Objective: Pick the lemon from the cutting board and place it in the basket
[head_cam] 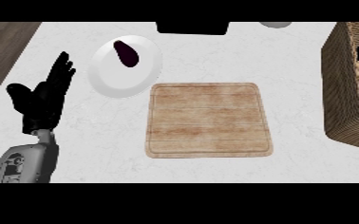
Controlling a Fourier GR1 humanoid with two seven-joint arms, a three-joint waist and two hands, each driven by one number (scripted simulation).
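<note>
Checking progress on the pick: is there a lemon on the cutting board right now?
No, the cutting board shows only bare wood; nothing lies on it.

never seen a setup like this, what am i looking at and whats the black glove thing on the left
This is one view, taken from a humanoid robot's head, looking steeply down at a white counter. The black glove thing is the left robot hand on its grey forearm; it is open, fingers up, resting and holding nothing. The right one is out of view. In the middle lies a wooden cutting board with nothing on it. Up left is a white plate carrying a dark purple vegetable. A woven basket stands at the right edge, mostly out of frame; no lemon shows anywhere.
</note>
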